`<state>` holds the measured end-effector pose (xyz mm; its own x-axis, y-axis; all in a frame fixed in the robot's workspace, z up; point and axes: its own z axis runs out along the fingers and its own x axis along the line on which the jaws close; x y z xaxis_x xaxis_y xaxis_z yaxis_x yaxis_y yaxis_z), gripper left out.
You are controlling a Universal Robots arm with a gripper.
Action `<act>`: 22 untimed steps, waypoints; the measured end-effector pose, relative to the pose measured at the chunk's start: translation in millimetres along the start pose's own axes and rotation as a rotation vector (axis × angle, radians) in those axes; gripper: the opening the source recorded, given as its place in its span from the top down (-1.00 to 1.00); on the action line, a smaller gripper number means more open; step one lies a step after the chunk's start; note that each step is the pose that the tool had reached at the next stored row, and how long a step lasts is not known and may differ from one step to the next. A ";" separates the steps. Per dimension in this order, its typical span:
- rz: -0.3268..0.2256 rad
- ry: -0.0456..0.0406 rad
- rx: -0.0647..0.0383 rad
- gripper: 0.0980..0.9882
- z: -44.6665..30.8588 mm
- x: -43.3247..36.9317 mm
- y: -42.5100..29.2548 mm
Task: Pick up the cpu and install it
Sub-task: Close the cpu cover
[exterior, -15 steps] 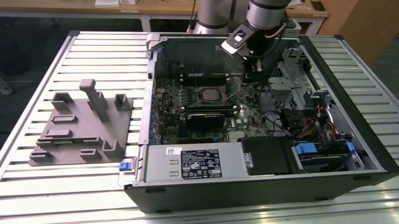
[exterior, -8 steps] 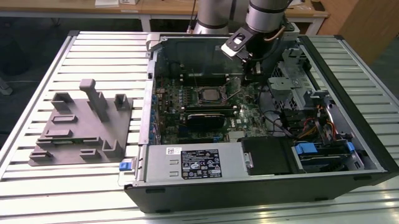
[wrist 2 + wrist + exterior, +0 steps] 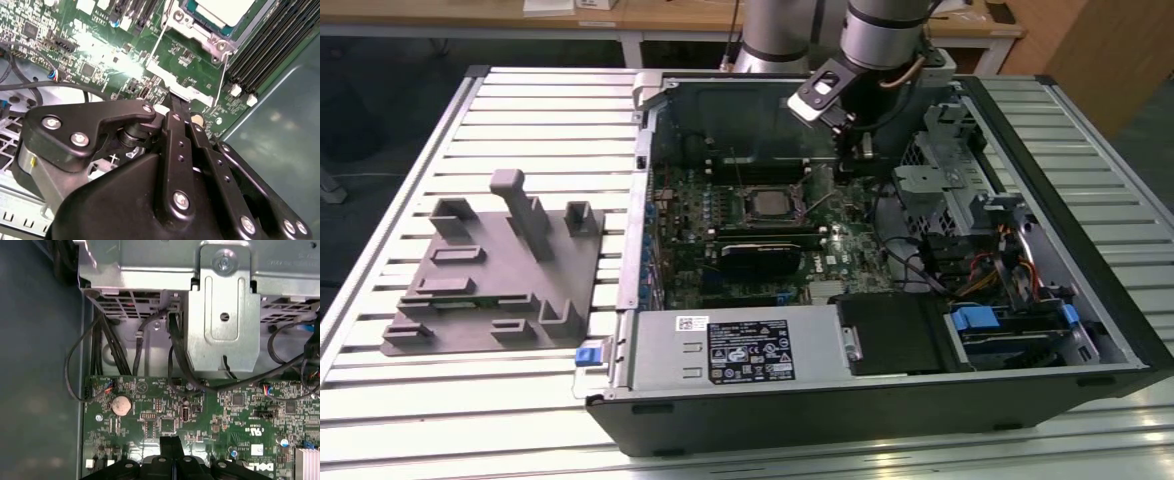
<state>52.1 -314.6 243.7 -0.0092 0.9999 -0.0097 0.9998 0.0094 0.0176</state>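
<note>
Gripper (image 3: 862, 150) pressed together, nothing between its fingers; it hangs low inside the open computer case (image 3: 881, 415), over the motherboard (image 3: 847, 245).

Exterior view: cpu (image 3: 767, 207) lies in its socket, about 8 o'clock from the gripper and clearly apart from it. Black heatsink (image 3: 758, 257) at 6 o'clock of the cpu. Grey moulded tray (image 3: 480, 280) at 9 o'clock of the case. Both rest on a slatted metal surface (image 3: 547, 110). Wooden desks (image 3: 667, 12) along 12 o'clock, dark floor (image 3: 387, 60) at 10 o'clock.

Second wrist view: gripper (image 3: 175, 100) closed and bare, tips just above the green board. Cpu (image 3: 222, 10), pale silver top, sits in the socket frame, near but untouched.

First wrist view: gripper (image 3: 170, 441) closed over the board, near a coin cell (image 3: 120, 405). Metal drive cage (image 3: 220, 320) and black cables (image 3: 180, 360) beyond.

Judgement: pick and placement look done. Whether the socket is latched, cannot tell.
</note>
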 end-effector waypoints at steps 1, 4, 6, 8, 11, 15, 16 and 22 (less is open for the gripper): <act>0.000 0.0000 0.000 0.98 0.0 0.0 -1.3; 0.000 0.0007 0.001 0.98 -0.1 0.0 -4.5; 0.000 0.0012 0.002 0.98 -0.1 0.1 -5.7; 0.000 0.0014 0.002 0.98 0.0 0.1 -6.3; 0.000 0.0012 0.002 0.98 0.0 0.1 -6.9; 0.000 0.0013 0.002 0.98 0.1 0.1 -8.1; 0.000 0.0012 0.002 0.98 0.0 0.1 -8.5; 0.000 0.0012 0.002 0.98 0.0 0.1 -11.3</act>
<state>40.8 -314.6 243.5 -0.0092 0.9999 -0.0085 0.9998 0.0094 0.0154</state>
